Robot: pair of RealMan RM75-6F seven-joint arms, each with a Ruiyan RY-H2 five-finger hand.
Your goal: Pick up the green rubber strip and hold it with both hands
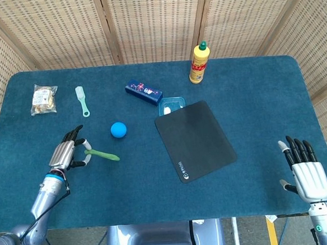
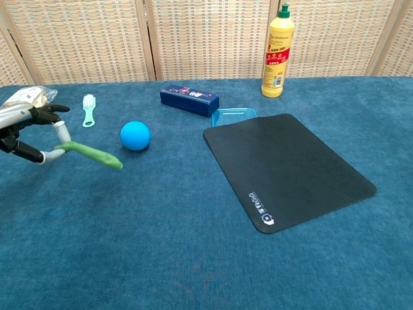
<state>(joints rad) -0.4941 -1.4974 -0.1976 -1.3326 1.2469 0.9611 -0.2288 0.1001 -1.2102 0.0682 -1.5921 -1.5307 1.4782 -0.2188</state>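
Observation:
The green rubber strip hangs above the table at the left, pinched at its left end by my left hand. In the chest view the green rubber strip slopes down to the right from my left hand, clear of the blue cloth. My right hand is at the table's front right edge, fingers spread, holding nothing. It does not show in the chest view.
A blue ball lies just right of the strip. A black mat covers the middle, with a blue tray, a dark blue box and a yellow bottle behind. A light green brush and a snack bag lie far left.

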